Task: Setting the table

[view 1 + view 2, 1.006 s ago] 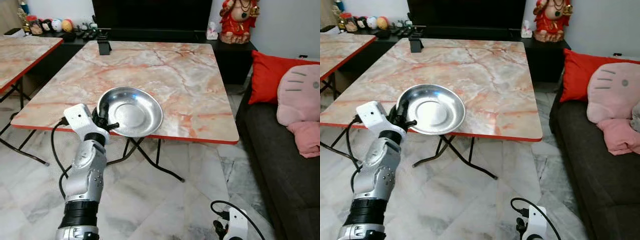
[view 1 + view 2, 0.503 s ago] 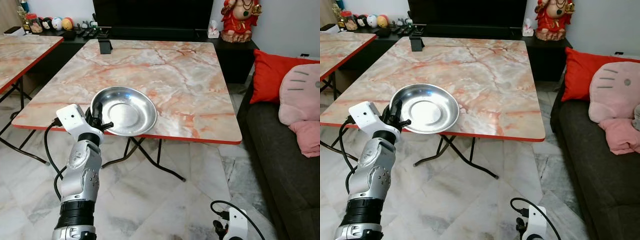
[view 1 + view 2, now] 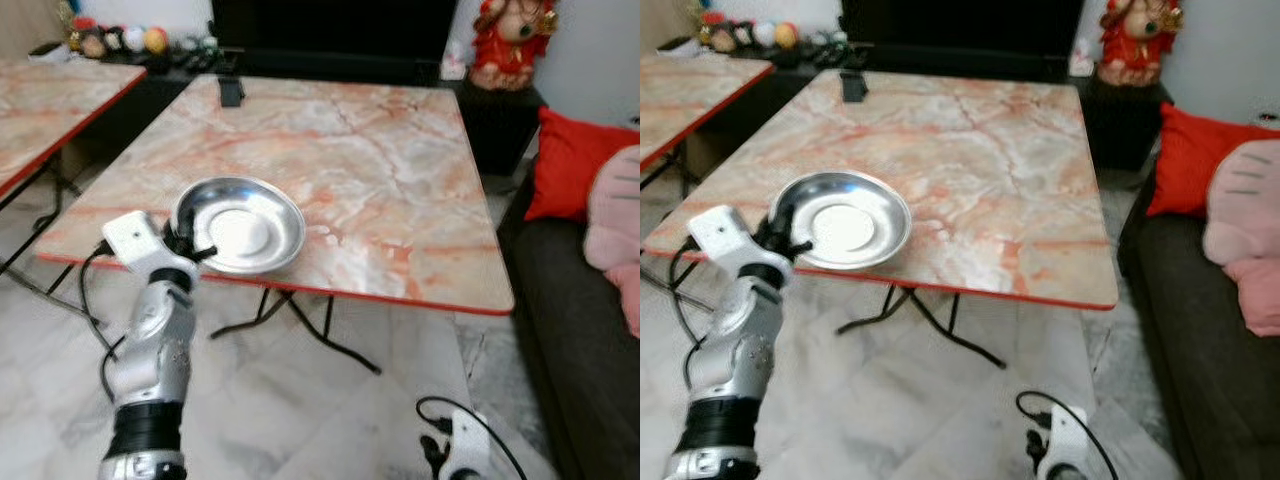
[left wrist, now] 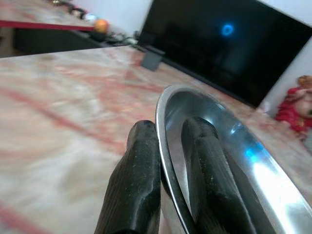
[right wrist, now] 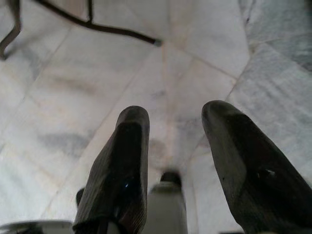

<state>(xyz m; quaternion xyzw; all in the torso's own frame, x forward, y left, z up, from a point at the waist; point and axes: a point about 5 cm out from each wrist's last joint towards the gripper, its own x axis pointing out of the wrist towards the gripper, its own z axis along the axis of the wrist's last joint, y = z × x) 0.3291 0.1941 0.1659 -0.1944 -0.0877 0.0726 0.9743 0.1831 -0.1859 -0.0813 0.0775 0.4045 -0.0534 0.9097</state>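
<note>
Left wrist view: left gripper (image 4: pixel 168 161) jaws clamp steel bowl (image 3: pixel 240 225) rim near table (image 3: pixel 400 200) edge.

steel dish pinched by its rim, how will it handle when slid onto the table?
Dish: thin polished metal, so likely stiff, light and slippery in the left gripper's jaws. Its shallow, wide shape should sit flat on the table, though it may skate on smooth marble.

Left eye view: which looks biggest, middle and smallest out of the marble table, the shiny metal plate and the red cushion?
Biggest to smallest as they look:
1. marble table
2. metal plate, held at its rim by the left gripper
3. red cushion

The plate and cushion look close in size, and the cushion sits farther away and partly hidden, so that order is unsure.
</note>
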